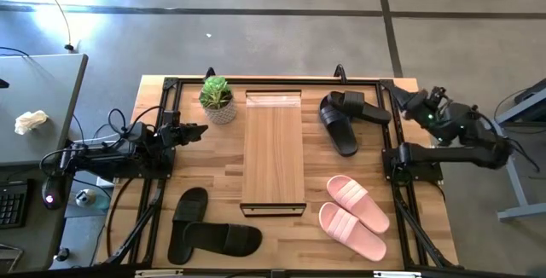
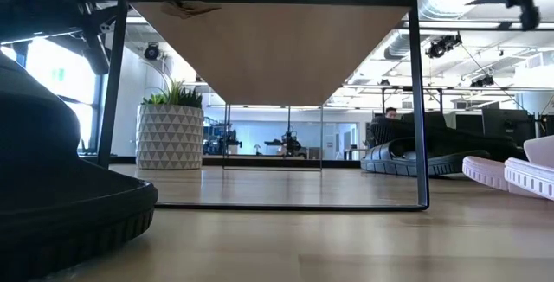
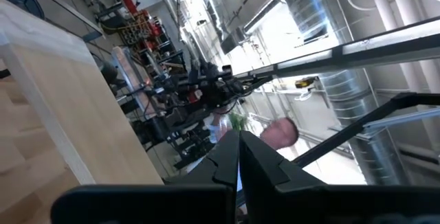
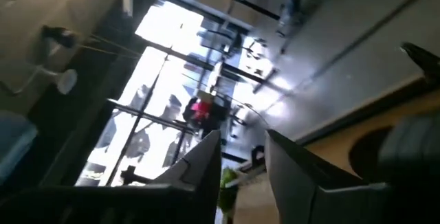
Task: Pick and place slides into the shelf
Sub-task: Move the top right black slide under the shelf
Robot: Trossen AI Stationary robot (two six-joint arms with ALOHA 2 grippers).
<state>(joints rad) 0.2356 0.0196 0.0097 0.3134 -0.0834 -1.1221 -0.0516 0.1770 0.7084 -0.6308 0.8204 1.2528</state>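
1. The shelf (image 1: 273, 150) stands mid-table, its long plank top bare.
2. Right of the shelf lie two crossed black slides (image 1: 345, 116) toward the far end and two pink slides (image 1: 354, 216) at the near end.
3. Left of its near end lie two more black slides (image 1: 205, 229).
4. A potted plant (image 1: 217, 99) sits just left of its far end.
5. The left gripper (image 1: 200, 130) hovers left of the shelf, fingers pressed together, empty.
6. The right gripper (image 1: 401, 99) hangs right of the crossed black slides, fingers (image 4: 292, 165) slightly parted, holding nothing.
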